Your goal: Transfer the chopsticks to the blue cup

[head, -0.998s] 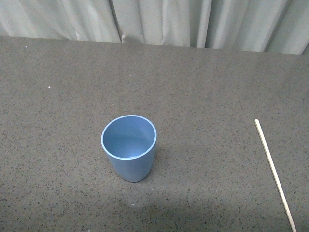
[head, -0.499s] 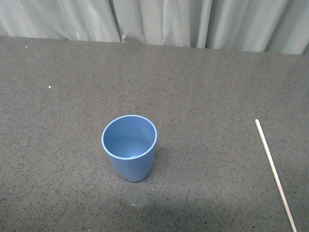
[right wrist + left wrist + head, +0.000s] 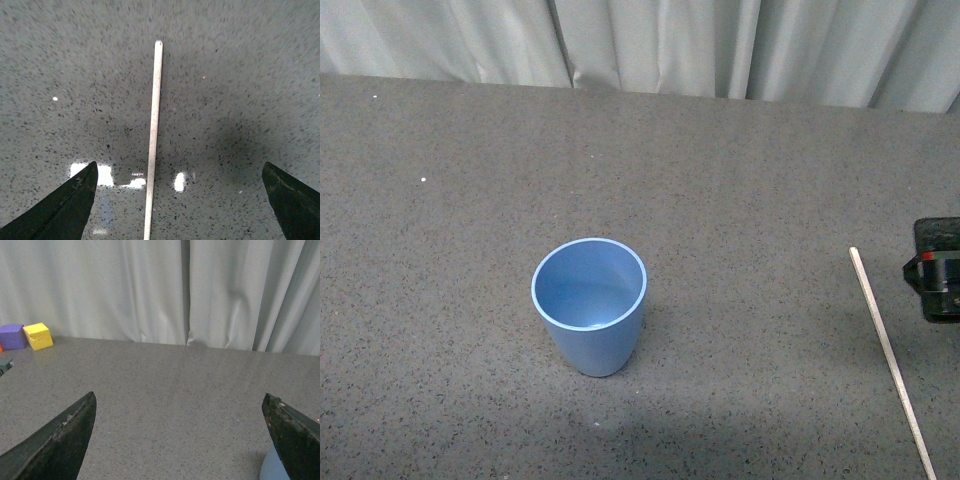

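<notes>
The blue cup [image 3: 589, 305] stands upright and empty on the dark speckled table, near the middle of the front view. A sliver of it shows in the left wrist view [image 3: 274, 469] beside one finger. The chopstick [image 3: 890, 358] lies flat on the table at the right. In the right wrist view the chopstick [image 3: 153, 135] runs between the wide-open fingers of my right gripper [image 3: 180, 172], nearer one of them, with the gripper above it. A black part of the right arm [image 3: 938, 270] enters the front view's right edge. My left gripper [image 3: 180, 405] is open and empty over the table.
Pale curtains [image 3: 650, 45] hang behind the table's far edge. In the left wrist view a yellow cube [image 3: 38, 336] and a purple cube [image 3: 12, 336] sit at the table's far edge by the curtain.
A black part of the right arm has come into the front view at the right edge, beside the chopstick. The cup and chopstick have not moved.
</notes>
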Robot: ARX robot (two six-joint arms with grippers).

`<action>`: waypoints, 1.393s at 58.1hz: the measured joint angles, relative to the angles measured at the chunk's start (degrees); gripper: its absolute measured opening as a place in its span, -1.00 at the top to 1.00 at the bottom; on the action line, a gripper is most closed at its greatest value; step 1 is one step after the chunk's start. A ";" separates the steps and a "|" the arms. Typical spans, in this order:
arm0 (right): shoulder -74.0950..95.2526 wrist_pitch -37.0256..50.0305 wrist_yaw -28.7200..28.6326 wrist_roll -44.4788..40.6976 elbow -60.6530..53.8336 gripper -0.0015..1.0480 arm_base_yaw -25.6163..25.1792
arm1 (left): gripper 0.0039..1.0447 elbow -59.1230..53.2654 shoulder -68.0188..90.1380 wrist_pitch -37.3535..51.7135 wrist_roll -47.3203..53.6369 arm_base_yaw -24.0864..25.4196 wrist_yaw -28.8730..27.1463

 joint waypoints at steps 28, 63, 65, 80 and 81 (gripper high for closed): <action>15.58 -3.54 -2.54 7.67 8.92 -0.82 0.76 | -0.88 0.00 0.00 0.00 0.00 0.00 0.00; 20.74 -9.16 -1.27 9.29 13.68 0.98 2.14 | -0.88 0.00 0.00 0.00 0.02 0.00 0.00; 20.33 -8.74 -1.49 9.46 13.44 0.98 2.16 | -0.88 0.00 0.00 0.00 0.00 0.00 0.02; 4.15 13.68 -9.62 9.64 5.42 0.98 5.29 | -0.88 0.00 0.00 0.00 0.00 0.00 0.02; 3.56 15.06 -9.94 9.40 5.11 0.98 5.57 | -0.88 0.00 0.00 0.00 0.00 0.00 0.00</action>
